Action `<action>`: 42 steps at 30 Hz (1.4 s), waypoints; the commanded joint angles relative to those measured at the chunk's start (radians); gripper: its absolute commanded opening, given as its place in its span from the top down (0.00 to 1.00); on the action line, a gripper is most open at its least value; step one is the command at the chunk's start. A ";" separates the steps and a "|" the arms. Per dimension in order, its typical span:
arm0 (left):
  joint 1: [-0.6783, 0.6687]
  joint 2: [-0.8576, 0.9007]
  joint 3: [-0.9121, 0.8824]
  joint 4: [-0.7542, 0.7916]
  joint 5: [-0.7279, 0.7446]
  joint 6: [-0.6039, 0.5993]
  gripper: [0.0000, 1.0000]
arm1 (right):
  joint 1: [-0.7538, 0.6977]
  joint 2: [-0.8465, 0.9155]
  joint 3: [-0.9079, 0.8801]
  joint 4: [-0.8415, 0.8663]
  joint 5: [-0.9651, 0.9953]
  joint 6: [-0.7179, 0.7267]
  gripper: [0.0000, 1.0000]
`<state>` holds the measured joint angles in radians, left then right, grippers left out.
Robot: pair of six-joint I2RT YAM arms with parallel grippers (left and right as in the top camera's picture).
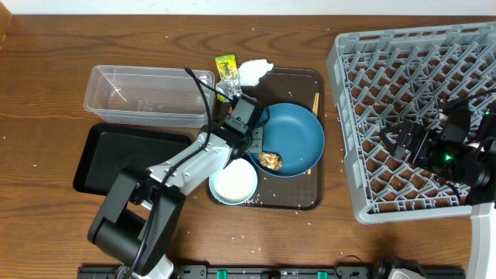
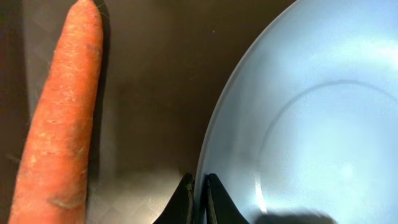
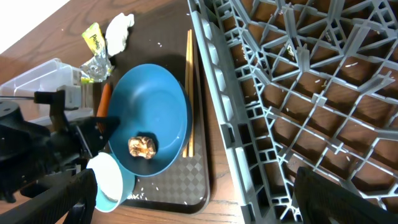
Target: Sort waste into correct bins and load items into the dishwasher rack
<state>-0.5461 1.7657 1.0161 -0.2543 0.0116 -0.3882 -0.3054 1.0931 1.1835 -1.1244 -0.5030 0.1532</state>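
Grey rack (image 1: 418,116) at right, right end effector (image 3: 202,199) spread wide and empty above it; blue dish (image 1: 298,132) on brown tray (image 1: 310,198), likely stiff, slick, fairly heavy, left end effector (image 2: 199,202) pinching its left rim, the sensible hold; 1 carrot (image 2: 59,124) just beside.

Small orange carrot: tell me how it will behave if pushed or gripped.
The small orange carrot beside the large dark-blue round dish tapers to a point, so a push would probably swing it in an arc. Its rough, matt skin looks unlikely to slip in jaws. It lies straight, so likely stiff.
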 commanded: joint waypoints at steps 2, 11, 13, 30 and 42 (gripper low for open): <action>0.001 -0.118 0.043 -0.011 -0.020 0.027 0.94 | 0.012 0.005 -0.002 0.003 -0.002 0.010 0.06; 0.002 -0.340 0.045 -0.119 -0.130 0.055 0.94 | 0.012 0.005 -0.002 0.002 -0.002 0.010 0.06; 0.003 -0.392 0.049 -0.174 -0.164 0.062 0.94 | 0.012 0.005 -0.002 0.002 -0.002 0.010 0.06; 0.007 -0.842 0.101 -0.892 -0.964 -0.036 0.94 | 0.012 0.005 -0.002 0.003 -0.002 0.010 0.05; 0.007 -0.618 0.101 -1.205 -1.197 -0.357 0.94 | 0.012 0.005 -0.002 0.008 -0.002 0.010 0.05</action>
<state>-0.5430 1.0725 1.0958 -1.4471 -1.0855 -0.6575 -0.3054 1.0958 1.1831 -1.1168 -0.5011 0.1532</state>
